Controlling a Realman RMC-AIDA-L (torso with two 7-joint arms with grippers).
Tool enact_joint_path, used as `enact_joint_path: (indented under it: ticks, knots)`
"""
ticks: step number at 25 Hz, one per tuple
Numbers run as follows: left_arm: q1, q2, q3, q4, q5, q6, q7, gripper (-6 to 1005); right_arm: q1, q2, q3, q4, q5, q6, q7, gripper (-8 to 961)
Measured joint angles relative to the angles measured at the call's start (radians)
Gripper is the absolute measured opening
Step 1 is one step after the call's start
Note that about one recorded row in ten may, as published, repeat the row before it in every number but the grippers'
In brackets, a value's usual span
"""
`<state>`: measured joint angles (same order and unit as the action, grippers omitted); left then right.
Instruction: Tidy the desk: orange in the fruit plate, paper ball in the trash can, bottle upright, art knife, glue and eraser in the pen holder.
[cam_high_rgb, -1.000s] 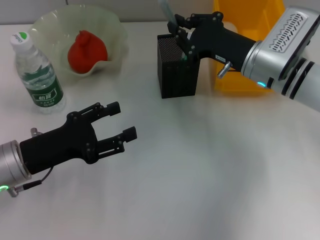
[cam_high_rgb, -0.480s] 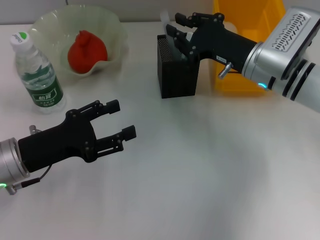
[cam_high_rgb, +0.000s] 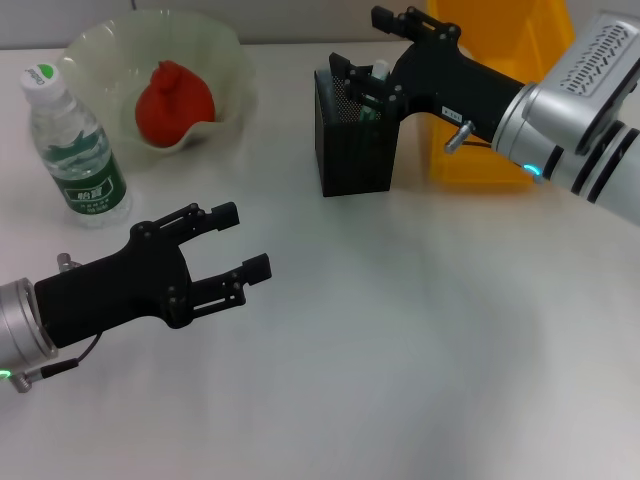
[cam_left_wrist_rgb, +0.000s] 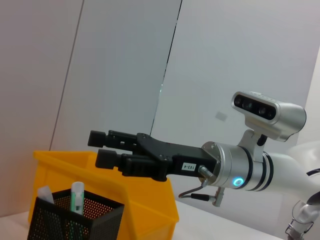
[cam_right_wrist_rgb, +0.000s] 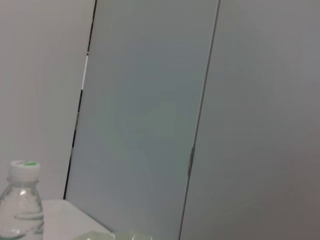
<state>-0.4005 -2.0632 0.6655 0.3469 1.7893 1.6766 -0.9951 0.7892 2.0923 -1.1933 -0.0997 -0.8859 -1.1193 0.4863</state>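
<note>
The black mesh pen holder (cam_high_rgb: 355, 140) stands at the back centre; a glue stick (cam_high_rgb: 379, 72) with a white cap stands inside it. My right gripper (cam_high_rgb: 364, 44) is open and empty just above the holder's rim. The left wrist view shows the holder (cam_left_wrist_rgb: 75, 222), the glue stick (cam_left_wrist_rgb: 76, 197), another white-tipped item (cam_left_wrist_rgb: 45, 194) and the right gripper (cam_left_wrist_rgb: 96, 148). The orange (cam_high_rgb: 175, 100) lies in the pale fruit plate (cam_high_rgb: 225, 50). The bottle (cam_high_rgb: 75, 150) stands upright at the left. My left gripper (cam_high_rgb: 245, 240) is open and empty over the table's front left. The paper ball is out of view.
A yellow bin (cam_high_rgb: 500, 90) stands to the right of the pen holder, under my right arm; it also shows in the left wrist view (cam_left_wrist_rgb: 150, 210). The right wrist view shows only the bottle (cam_right_wrist_rgb: 20, 210), the plate's rim (cam_right_wrist_rgb: 120, 235) and a wall.
My right gripper lowered a teal stick into the pen holder, let it go and opened. The left arm has not moved.
</note>
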Motion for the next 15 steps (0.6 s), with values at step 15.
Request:
enact_joint_path:
  ticks: [15]
  knots:
    - [-0.027,0.003,0.099,0.049,0.003,0.003,-0.043,801,-0.280,-0.028,-0.035,-0.189,-0.105,-0.411,0.347,759]
